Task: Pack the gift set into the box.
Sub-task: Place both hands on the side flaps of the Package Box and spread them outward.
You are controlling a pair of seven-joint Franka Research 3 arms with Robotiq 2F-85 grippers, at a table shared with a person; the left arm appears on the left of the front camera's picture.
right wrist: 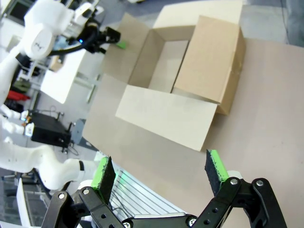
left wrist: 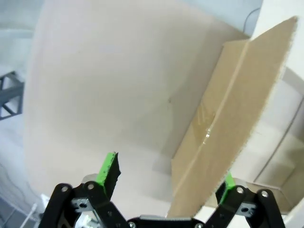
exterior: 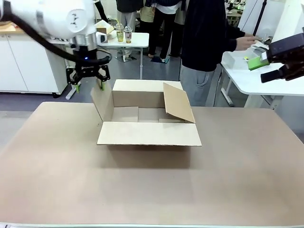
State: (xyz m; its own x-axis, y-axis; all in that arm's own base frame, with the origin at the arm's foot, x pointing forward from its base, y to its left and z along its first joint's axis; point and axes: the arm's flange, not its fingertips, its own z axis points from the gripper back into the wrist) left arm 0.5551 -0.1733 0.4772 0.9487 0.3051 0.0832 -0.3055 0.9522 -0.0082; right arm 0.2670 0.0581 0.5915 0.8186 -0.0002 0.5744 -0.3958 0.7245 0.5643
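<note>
Box [exterior: 149, 134]: open on table [exterior: 237, 180].
Left gripper [exterior: 89, 84]: wide, box's 10 o'clock.
Right gripper [right wrist: 160, 165]: wide, empty, box's 2 o'clock.

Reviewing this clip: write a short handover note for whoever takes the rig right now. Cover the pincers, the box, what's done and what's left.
Left pincer: open, holding nothing, hovering at the top edge of the box's left flap, which stands upright.
Right pincer: open, holding nothing, raised off to the right of the table.
Box: mid-table, near flap folded out flat, right flap leaning inward over the opening.
Done: box opened. Left: probably push the right flap clear, then put the gift set in.
</note>
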